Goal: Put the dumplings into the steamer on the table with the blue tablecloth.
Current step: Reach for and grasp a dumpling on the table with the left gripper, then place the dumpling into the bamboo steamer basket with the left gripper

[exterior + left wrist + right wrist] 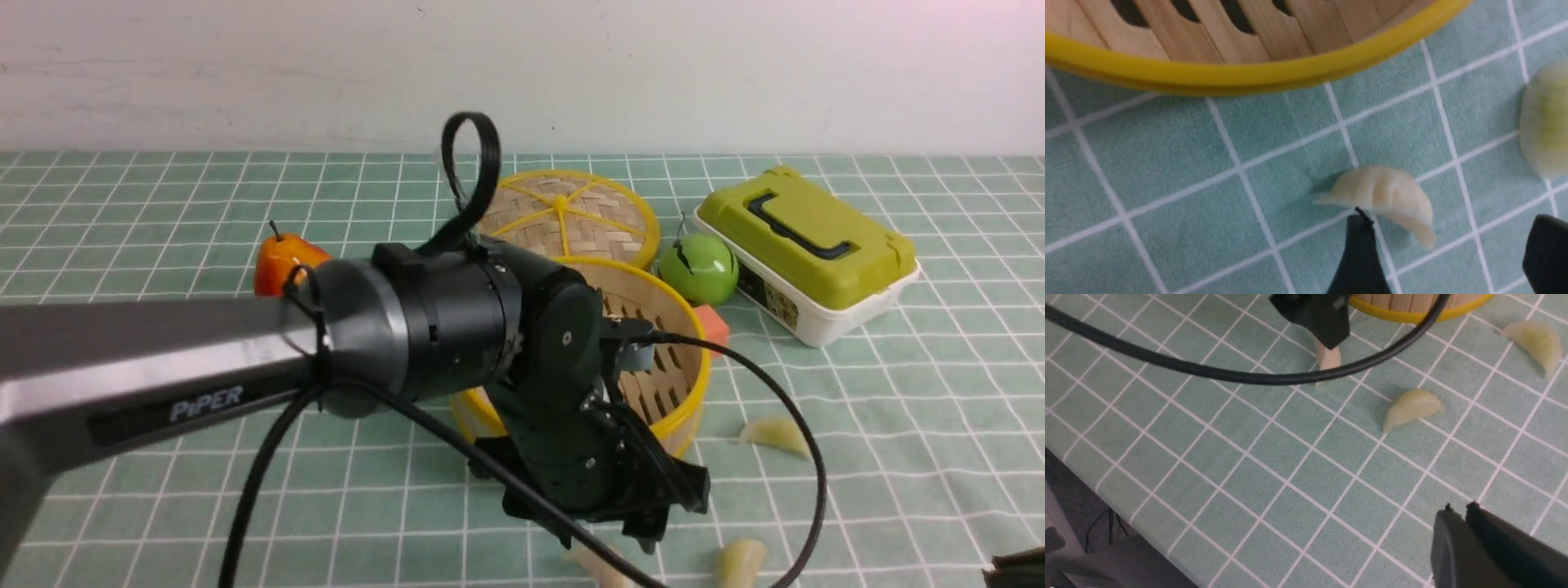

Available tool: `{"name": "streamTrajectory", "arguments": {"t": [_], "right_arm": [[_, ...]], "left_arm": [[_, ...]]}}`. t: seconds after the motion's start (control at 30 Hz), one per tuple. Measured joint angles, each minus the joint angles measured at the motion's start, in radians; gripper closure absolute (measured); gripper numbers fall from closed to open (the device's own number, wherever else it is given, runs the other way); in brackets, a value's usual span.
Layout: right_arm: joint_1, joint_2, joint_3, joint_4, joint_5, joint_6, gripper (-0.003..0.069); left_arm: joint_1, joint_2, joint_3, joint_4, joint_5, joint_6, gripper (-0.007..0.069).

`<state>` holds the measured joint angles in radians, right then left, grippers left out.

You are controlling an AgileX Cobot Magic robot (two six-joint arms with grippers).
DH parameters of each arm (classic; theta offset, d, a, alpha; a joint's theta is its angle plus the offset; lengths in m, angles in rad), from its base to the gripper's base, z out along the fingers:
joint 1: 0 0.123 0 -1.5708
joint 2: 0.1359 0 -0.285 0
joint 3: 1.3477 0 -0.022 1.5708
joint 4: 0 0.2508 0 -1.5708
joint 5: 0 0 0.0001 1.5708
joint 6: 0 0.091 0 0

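The steamer (694, 384) stands mid-table on the blue tablecloth (163, 204), largely hidden by my left arm; its slatted floor shows no dumpling. Three dumplings lie on the cloth in front of it: one cream (596, 565), one greenish (741, 562), one to the right (775, 433). A fourth does not show. My left gripper (1453, 245) is open and empty, low over the cloth, with its fingertips still a little above the cream dumpling (1384, 196). My right gripper (1459, 508) is shut and empty, nearer the table's front edge, apart from the greenish dumpling (1410, 408).
The flat woven lid (571, 212) lies behind the steamer. A green apple (698, 268), an orange block (712, 327) and a green-lidded box (804, 245) sit to the right. A red-orange fruit (282, 257) is on the left. A black cable (1208, 367) hangs over the cloth.
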<state>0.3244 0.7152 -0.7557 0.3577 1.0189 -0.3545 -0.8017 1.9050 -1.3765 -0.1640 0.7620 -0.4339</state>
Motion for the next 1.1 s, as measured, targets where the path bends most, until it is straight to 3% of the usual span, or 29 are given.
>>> {"name": "streamTrajectory", "arguments": {"t": [0.27, 0.53, 0.57, 0.6, 0.63, 0.9, 1.1], "right_arm": [[0.077, 0.000, 0.000, -0.035, 0.000, 0.001, 0.0607], [0.106, 0.000, 0.000, -0.058, 0.000, 0.001, 0.0596], [0.106, 0.000, 0.000, -0.059, 0.000, 0.001, 0.0596], [0.106, 0.000, 0.000, -0.059, 0.000, 0.001, 0.0594], [0.106, 0.000, 0.000, -0.059, 0.000, 0.001, 0.0594], [0.106, 0.000, 0.000, -0.060, 0.000, 0.001, 0.0590], [0.106, 0.000, 0.000, -0.056, -0.011, 0.001, 0.0583]], "left_arm": [[0.000, 0.098, 0.000, -0.012, -0.019, -0.037, 0.0155], [0.000, 0.099, 0.000, -0.035, -0.006, -0.039, 0.0312], [0.000, 0.099, 0.000, -0.033, 0.001, -0.039, 0.0346], [0.000, 0.100, 0.000, -0.031, 0.019, -0.038, 0.0445], [0.000, 0.100, 0.000, -0.031, 0.028, -0.032, 0.0484], [0.000, -0.016, -0.047, 0.060, 0.158, 0.029, 0.0470], [0.080, -0.090, -0.257, 0.152, 0.203, 0.039, 0.0470]]}}
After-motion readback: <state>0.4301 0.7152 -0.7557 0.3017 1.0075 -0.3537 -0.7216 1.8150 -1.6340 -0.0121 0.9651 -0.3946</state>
